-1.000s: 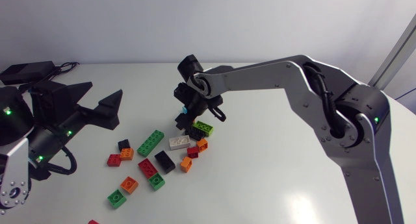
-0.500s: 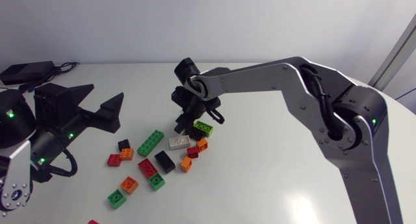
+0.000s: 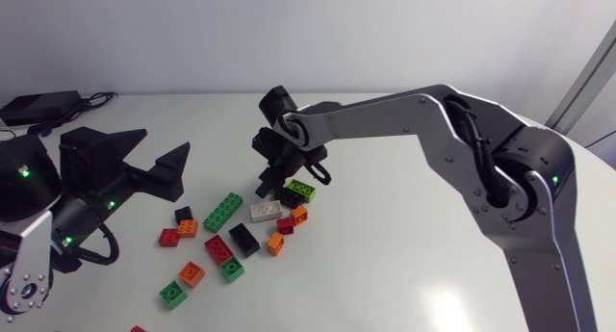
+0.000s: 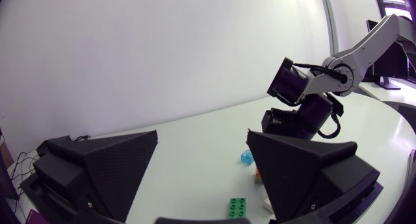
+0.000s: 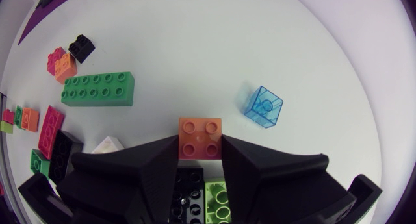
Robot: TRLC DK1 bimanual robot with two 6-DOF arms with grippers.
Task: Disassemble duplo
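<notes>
**Q:** Right arm: what do the jaws hold?

**A:** My right gripper [image 5: 200,146] is clamped on a 4-stud orange brick [image 5: 200,138]. 1 finger presses each side, and the gap is only as wide as the brick. A black brick [image 5: 188,185] and a lime-green brick [image 5: 218,198] lie behind it, between my fingers. I cannot tell whether they are joined to the orange one.

**Q:** And the other pieces?

**A:** A translucent blue brick [image 5: 264,107] lies just ahead of the gripper. A long green brick [image 5: 97,89] lies further off to the side. More pieces are scattered over the table [image 3: 404,274].

**Q:** Left arm?

**A:** My left gripper [image 3: 166,140] is spread wide with nothing between its 2 fingers. It is over the table's left side.
</notes>
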